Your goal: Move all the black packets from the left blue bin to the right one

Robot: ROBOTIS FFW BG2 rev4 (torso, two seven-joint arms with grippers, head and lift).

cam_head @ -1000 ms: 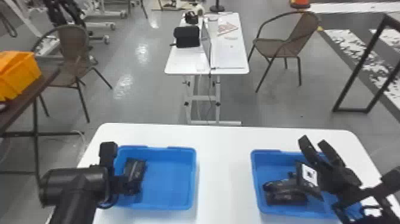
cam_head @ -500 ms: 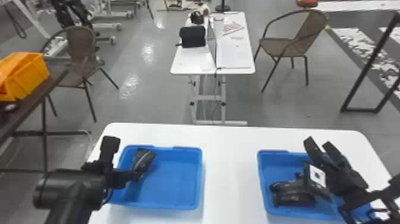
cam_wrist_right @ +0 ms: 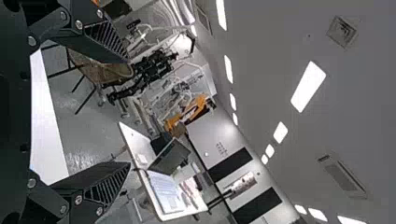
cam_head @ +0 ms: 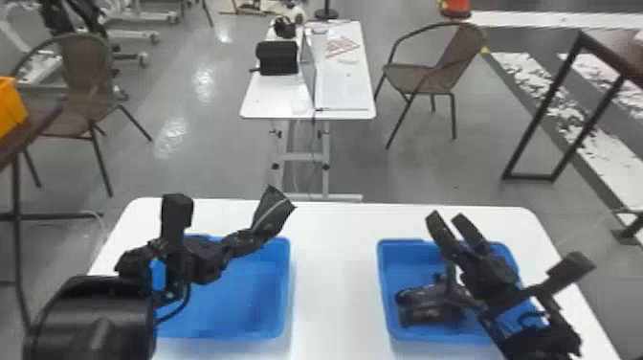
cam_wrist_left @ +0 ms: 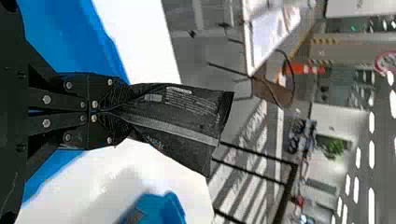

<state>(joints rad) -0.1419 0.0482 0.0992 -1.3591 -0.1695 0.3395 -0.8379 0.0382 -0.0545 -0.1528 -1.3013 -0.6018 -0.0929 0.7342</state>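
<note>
While your right gripper (cam_head: 448, 225), lower right, gaped empty, your left gripper (cam_head: 240, 242), angled up and rightward, had lifted its pinched black packet (cam_head: 273, 214).

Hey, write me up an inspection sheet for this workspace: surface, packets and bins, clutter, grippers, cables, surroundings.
Surface: white table carrying both bins.
Job's things: one black packet held up near the left blue bin; dark packets, count unclear, in the right blue bin.
Clutter: laptop and black case on the farther table.
Grippers: left gripper shut on the packet; right gripper open.
Cables: black cable looping beside the left arm.
Surroundings: brown chairs, orange bin.
</note>
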